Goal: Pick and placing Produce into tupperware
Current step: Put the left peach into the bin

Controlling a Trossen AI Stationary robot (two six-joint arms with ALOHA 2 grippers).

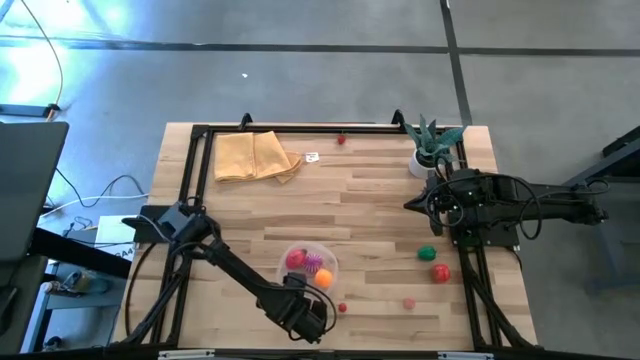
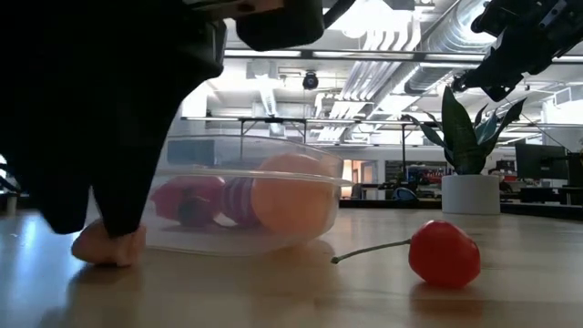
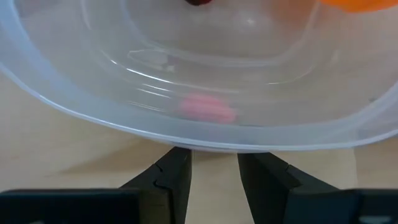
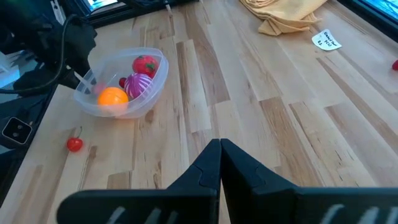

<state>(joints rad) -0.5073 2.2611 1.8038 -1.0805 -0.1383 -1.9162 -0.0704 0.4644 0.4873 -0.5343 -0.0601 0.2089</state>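
I have the left gripper (image 1: pixel 305 318) low beside the tupperware (image 1: pixel 326 262), jaws narrowed on a small pink piece (image 2: pixel 107 244) at table level, outside the wall. Orange (image 4: pixel 112 98), strawberry (image 4: pixel 145 64), a small dark red piece and a magenta piece (image 4: pixel 138 84) sit inside. Next: lift over the rim, release. Right gripper (image 4: pixel 219 163) waits closed, well apart.

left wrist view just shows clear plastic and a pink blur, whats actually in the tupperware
observer: Four pieces sit in the tupperware: a red one, a small dark red one, a striped magenta one and an orange one.
operator: anything loose near it
observer: A red cherry with a stem lies on the table just outside it.
operator: wheres the right arm
observer: The right pincer is shut, raised beside the potted plant, far from the tupperware.
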